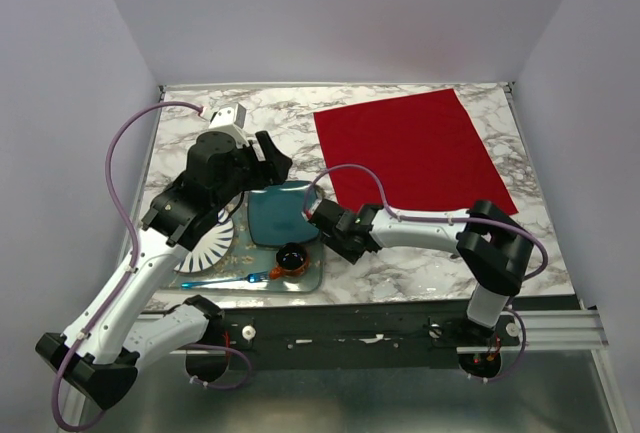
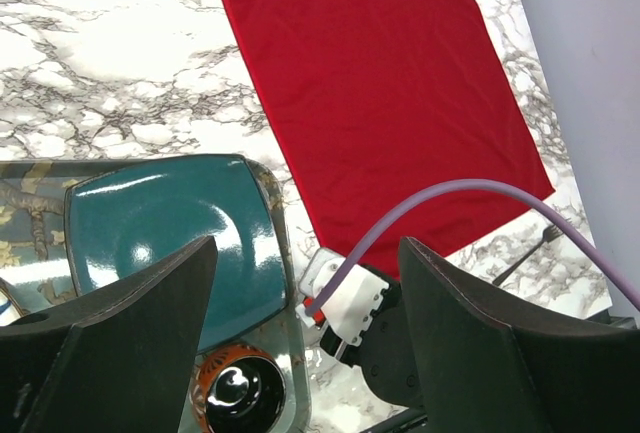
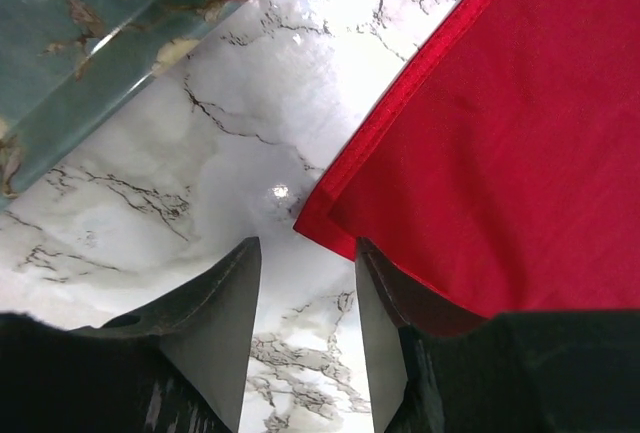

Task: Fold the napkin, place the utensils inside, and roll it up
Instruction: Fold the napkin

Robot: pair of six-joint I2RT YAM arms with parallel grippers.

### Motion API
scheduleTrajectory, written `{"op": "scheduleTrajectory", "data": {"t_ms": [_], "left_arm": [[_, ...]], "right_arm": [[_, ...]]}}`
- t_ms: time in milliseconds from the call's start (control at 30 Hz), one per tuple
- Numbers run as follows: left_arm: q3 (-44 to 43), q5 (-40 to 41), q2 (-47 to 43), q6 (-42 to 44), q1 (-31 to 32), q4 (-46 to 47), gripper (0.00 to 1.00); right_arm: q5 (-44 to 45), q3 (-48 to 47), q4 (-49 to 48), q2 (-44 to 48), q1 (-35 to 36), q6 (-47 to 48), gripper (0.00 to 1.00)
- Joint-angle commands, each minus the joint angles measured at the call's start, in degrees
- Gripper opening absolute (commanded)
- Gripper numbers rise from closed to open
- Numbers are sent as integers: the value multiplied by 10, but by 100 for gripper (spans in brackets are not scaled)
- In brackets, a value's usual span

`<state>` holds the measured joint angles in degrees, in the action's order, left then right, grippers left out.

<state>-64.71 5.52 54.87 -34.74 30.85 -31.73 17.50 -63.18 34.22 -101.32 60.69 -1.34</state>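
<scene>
The red napkin (image 1: 415,148) lies spread flat on the marble table at the back right; the left wrist view shows almost all of it (image 2: 380,83). My right gripper (image 1: 322,221) is low at its near left corner (image 3: 330,218), open. That corner lies just beyond the fingertips, and the right finger (image 3: 385,293) overlaps the cloth's edge. My left gripper (image 1: 272,158) hangs open and empty above the teal plate. A slim dark fork (image 2: 528,251) shows partly on the table just past the napkin's near edge.
A glass tray (image 1: 310,283) at the front left holds a teal square plate (image 1: 275,213), a white striped plate (image 1: 212,245), a small orange and black bowl (image 1: 292,258) and a blue plastic utensil (image 1: 225,280). White walls stand behind and beside the table.
</scene>
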Motion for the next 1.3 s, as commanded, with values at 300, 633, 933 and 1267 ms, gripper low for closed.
{"op": "scheduleTrajectory", "data": {"t_ms": [300,633,933,1267], "left_arm": [[-6,-9,-7,1,-11,-2,82],[-12,-10,-7,5,-14,-6,82],[-16,-17,-2,4,-17,-4,82],[-20,-21,0,6,-18,-4,82]], "right_arm": [[14,12,-52,-20,-8,46,41],[12,8,-50,-25,-13,50,24],[-25,-17,-30,-1,-14,36,1],[-81,-61,19,72,-14,-36,1]]}}
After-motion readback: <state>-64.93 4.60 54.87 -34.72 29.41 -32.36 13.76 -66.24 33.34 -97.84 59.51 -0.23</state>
